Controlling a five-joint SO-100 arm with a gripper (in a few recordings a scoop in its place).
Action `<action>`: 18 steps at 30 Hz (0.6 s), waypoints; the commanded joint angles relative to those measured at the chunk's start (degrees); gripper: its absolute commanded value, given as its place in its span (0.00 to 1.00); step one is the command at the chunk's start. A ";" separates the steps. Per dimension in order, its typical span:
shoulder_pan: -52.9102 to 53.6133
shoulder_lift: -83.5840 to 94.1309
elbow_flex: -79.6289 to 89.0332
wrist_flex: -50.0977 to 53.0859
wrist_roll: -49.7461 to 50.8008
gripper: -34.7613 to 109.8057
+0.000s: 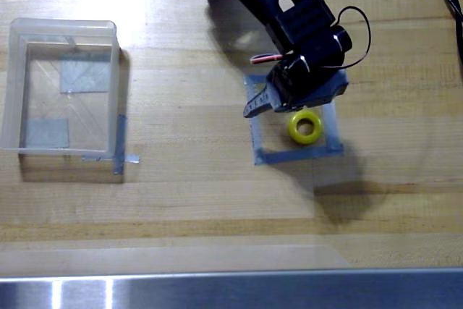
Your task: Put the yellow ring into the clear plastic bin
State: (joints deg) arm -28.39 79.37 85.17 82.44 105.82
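yellow ring [304, 127] flat, hole up | pincer [271, 103] just above-left, state unclear | clear plastic bin [61, 88] far left

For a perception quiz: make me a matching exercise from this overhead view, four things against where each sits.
Things:
1. ring
2. bin
3. gripper
4. metal strip

Places:
A. along the bottom edge of the picture
B. inside the grey tape square, right of centre
C. on the left of the table
D. just above and left of the ring, at the tape square's upper edge

Pairs: 1-B, 2-C, 3-D, 4-A
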 commanded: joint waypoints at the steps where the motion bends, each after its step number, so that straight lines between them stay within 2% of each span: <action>1: -0.88 -2.46 -6.50 0.44 0.53 0.54; 12: 4.48 -9.40 -10.28 0.18 -0.26 0.54; 18: 6.59 -10.28 -9.49 -4.13 -0.26 0.54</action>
State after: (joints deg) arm -21.97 67.06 77.70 79.19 105.12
